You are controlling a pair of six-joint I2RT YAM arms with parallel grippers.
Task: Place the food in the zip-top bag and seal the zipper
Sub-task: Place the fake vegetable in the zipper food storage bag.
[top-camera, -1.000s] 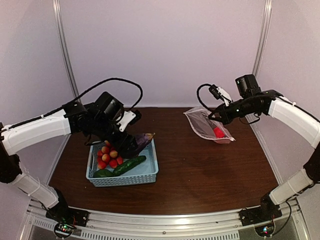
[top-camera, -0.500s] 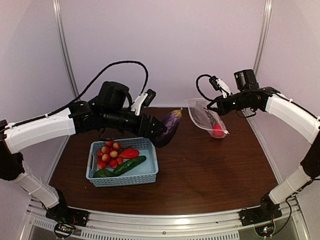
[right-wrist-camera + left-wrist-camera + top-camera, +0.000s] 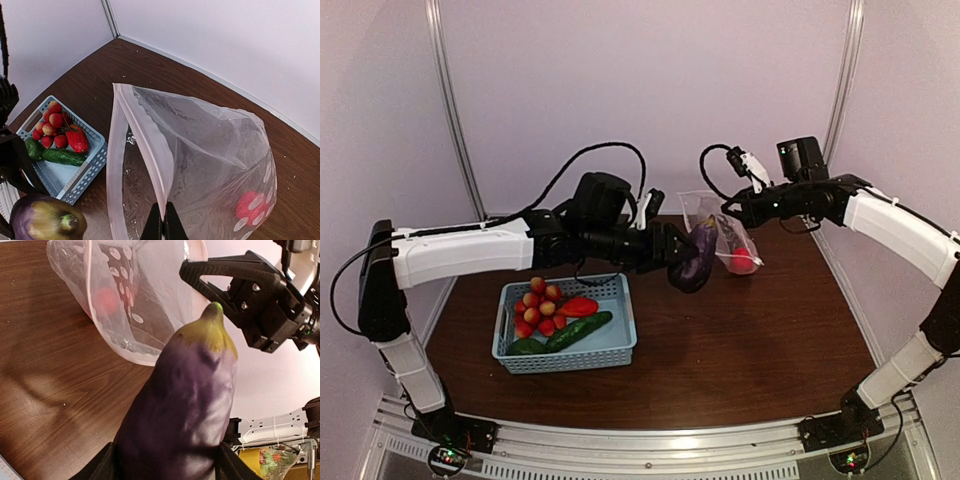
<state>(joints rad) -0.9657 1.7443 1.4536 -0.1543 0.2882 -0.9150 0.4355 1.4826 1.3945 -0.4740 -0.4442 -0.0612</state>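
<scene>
Seen from above, the left fingers grip a glossy dark purple eggplant by its thick end. Its green-capped tip points up toward the right fingers, which are pinched shut on the top edge of the zip-top bag. The bag is clear and crinkly with white dots, and it hangs below those fingers with a red piece at its bottom. Well apart from the left fingers, a light-blue basket on the counter holds cherry tomatoes, a red pepper and a cucumber. In the left wrist view the eggplant fills the space between the fingers, its tip just beside the bag's open mouth. In the right wrist view the closed fingers clamp the pale zipper strip, and the mouth gapes beside them.
</scene>
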